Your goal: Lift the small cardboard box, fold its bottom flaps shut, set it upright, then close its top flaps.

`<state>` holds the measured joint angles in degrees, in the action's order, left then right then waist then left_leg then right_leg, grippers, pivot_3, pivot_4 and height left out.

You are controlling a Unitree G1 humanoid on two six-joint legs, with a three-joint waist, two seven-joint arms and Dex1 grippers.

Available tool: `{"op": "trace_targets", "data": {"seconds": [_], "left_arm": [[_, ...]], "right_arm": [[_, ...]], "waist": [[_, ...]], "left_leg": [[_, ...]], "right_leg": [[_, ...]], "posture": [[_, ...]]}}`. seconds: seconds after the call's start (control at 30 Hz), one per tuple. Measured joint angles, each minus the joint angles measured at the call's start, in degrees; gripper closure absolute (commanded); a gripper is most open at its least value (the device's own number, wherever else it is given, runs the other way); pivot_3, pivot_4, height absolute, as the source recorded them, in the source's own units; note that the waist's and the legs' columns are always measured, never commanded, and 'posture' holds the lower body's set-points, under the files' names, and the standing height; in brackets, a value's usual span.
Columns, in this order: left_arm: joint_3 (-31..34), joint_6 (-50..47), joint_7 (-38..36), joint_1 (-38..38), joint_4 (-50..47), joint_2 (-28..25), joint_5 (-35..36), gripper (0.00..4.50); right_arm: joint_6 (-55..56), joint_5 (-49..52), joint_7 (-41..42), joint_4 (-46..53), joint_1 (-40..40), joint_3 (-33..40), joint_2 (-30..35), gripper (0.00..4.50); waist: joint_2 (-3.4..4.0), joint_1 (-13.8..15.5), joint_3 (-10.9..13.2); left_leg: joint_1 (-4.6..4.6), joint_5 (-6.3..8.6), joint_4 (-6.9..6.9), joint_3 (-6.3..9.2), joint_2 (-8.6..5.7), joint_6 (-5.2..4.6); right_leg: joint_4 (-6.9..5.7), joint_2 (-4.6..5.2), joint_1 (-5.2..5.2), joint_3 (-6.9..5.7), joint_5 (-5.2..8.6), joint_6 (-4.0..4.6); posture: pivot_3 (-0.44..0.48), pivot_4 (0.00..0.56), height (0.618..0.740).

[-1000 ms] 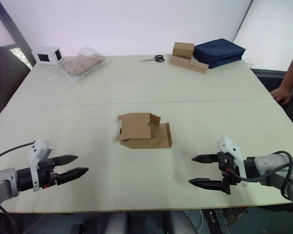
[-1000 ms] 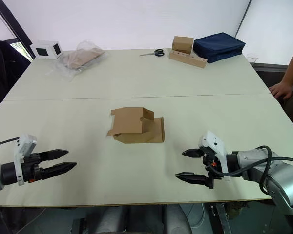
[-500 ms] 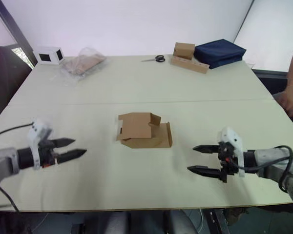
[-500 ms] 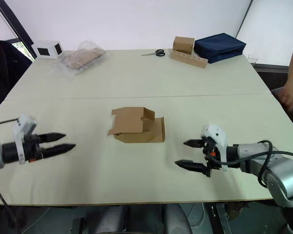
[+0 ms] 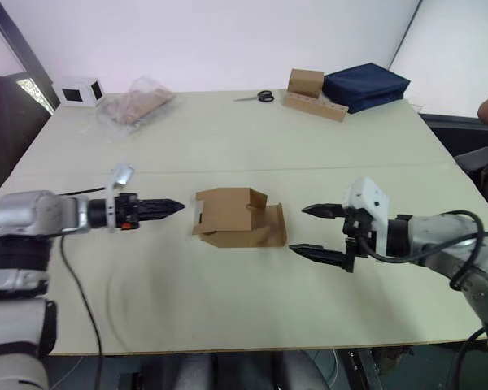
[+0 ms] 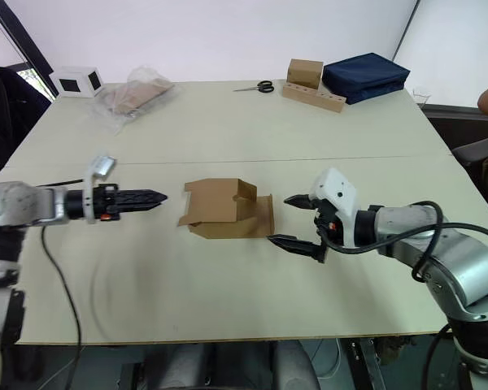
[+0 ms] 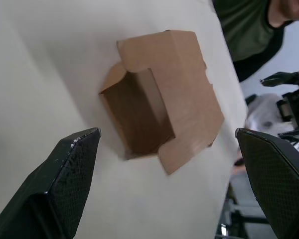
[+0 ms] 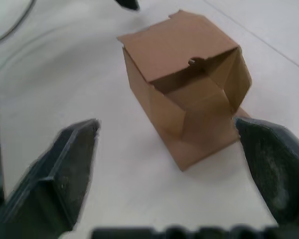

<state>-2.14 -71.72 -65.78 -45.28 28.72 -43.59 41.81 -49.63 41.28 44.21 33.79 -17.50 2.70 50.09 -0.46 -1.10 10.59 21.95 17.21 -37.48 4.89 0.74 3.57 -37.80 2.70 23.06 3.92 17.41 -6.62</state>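
Flanking small cardboard box (image 5: 239, 216), both grippers spread

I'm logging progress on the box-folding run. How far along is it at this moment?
Nothing is done yet: the small cardboard box lies on its side on the table, flaps open at both ends. In hand: the left gripper and the right gripper, both open, flank it without touching. Left: lifting it, folding the bottom flaps, standing it upright, closing the top flaps.

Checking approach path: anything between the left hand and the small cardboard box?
No. Bare table between the left hand and the small cardboard box, seen from the left eye view.
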Motion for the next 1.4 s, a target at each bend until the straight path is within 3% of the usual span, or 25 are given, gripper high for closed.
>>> {"op": "trace_targets", "data": {"seconds": [0.07,0.37,0.67,0.97,1.07,1.1,1.37,1.4], "left_arm": [[-1.9,0.6,-1.7,-1.1,2.6,1.6,-1.5,0.04],[-3.9,3.6,-7.1,-8.7,14.2,8.8,-6.4,0.04],[-3.3,3.4,-8.7,-9.2,17.3,12.7,-7.5,0.04],[-1.3,3.3,-8.7,-9.4,18.1,14.2,-7.7,0.04],[-1.3,3.3,-8.7,-9.5,19.0,14.8,-8.3,0.6],[-1.3,3.3,-8.7,-9.6,19.5,15.1,-8.5,1.17],[-0.3,3.5,-9.0,-10.2,20.5,16.1,-8.8,4.44],[0.0,3.4,-9.1,-10.6,20.5,16.2,-8.8,4.44]], "right_arm": [[0.0,-0.6,-0.7,0.4,1.0,-0.3,-0.2,0.0],[0.1,-1.8,-4.2,2.7,5.5,0.3,-1.9,0.0],[-0.3,-1.6,-6.8,3.9,6.1,1.0,-2.4,0.0],[-3.8,2.8,-9.0,8.6,7.1,7.5,-1.4,0.0],[-3.8,2.7,-9.2,8.7,7.4,7.2,-1.4,0.0],[-3.8,2.7,-9.2,8.7,7.4,7.1,-1.4,0.0],[-3.6,2.2,-9.8,8.7,8.5,6.5,-1.7,0.0],[-3.6,2.2,-9.8,8.7,8.6,6.5,-1.7,0.0]], "waist": [[0.0,-0.3,0.0],[-0.01,-0.1,0.0],[-0.01,-0.1,0.0],[-0.01,0.0,0.0],[-0.01,0.0,0.0],[-0.01,0.0,0.0],[-0.01,0.0,0.0],[-0.01,0.0,0.0]], "left_leg": [[0.46,-0.05,-0.41,0.01,0.0,0.08],[0.5,0.04,-0.55,0.04,-0.01,-0.07],[0.5,0.03,-0.56,0.06,-0.01,-0.07],[0.5,0.04,-0.57,0.07,-0.01,-0.09],[0.49,0.05,-0.57,0.07,-0.01,-0.09],[0.5,0.05,-0.57,0.07,-0.01,-0.09],[0.49,0.05,-0.58,0.07,-0.02,-0.09],[0.49,0.05,-0.58,0.07,-0.02,-0.09]], "right_leg": [[-0.28,-0.04,0.44,0.01,0.0,0.0],[-0.33,-0.03,0.4,-0.01,0.0,-0.01],[-0.34,-0.03,0.4,-0.01,0.0,-0.01],[-0.35,-0.02,0.38,-0.01,0.0,-0.01],[-0.35,-0.03,0.38,-0.01,-0.01,-0.01],[-0.35,-0.03,0.38,-0.01,-0.01,-0.01],[-0.36,-0.02,0.38,-0.01,-0.01,-0.01],[-0.36,-0.03,0.38,-0.01,-0.01,-0.01]], "posture": [[0.0,0.15,0.74],[0.0,0.15,0.74],[0.0,0.15,0.74],[0.0,0.15,0.74],[0.0,0.15,0.74],[0.0,0.15,0.74],[0.0,0.15,0.74],[0.0,0.15,0.74]]}}
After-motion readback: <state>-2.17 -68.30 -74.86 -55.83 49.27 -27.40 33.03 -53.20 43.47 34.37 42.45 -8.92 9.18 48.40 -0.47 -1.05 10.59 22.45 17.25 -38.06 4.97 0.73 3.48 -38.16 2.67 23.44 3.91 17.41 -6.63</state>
